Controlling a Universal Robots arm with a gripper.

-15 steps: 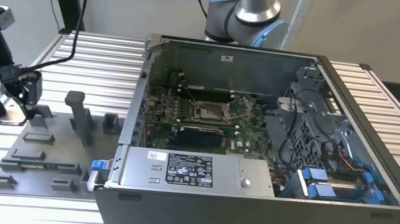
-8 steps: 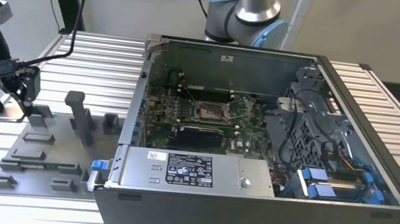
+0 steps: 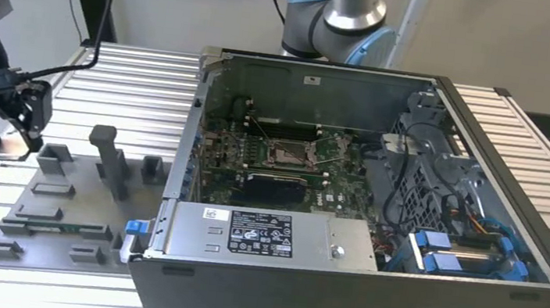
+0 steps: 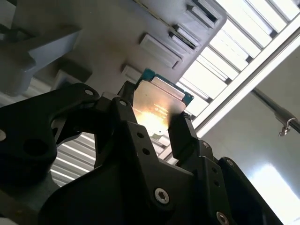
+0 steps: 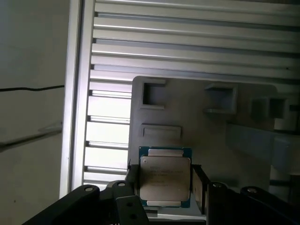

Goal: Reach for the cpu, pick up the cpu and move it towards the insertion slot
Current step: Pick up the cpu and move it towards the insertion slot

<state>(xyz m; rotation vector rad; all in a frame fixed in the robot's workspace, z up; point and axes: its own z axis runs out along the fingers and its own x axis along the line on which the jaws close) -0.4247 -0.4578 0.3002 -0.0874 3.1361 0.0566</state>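
The cpu (image 5: pixel 165 174), a thin square chip with a silvery metal face and a green rim, sits clamped between the two black fingers of my gripper (image 5: pixel 165 182). The second wrist view shows the same chip (image 4: pixel 157 105) catching light between the fingers (image 4: pixel 180 129). In the exterior view my gripper (image 3: pixel 10 139) hangs at the far left, over the far left corner of the grey tray (image 3: pixel 55 229). The insertion slot (image 3: pixel 291 154), a silver-framed square socket on the green board, lies inside the open computer case, well to the exterior view's right of my gripper.
The open computer case (image 3: pixel 364 291) takes up the middle and right of the slatted metal table (image 3: pixel 136 90). Upright grey posts (image 3: pixel 107 157) stand on the tray between gripper and case. A black rectangle (image 3: pixel 271 187) lies just in front of the socket. The arm's base (image 3: pixel 339 20) stands behind the case.
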